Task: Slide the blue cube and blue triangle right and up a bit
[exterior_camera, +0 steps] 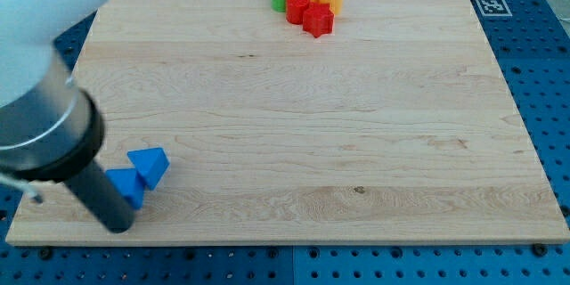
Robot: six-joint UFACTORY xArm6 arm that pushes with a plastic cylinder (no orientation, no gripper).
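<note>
Low at the frame's left, the blue cube touches the blue triangle on the surface. No pincer exists; the tip sits below-left of them, so pushing steadily up-right should move both together.

Bright even light, blurred foreground arm
</note>
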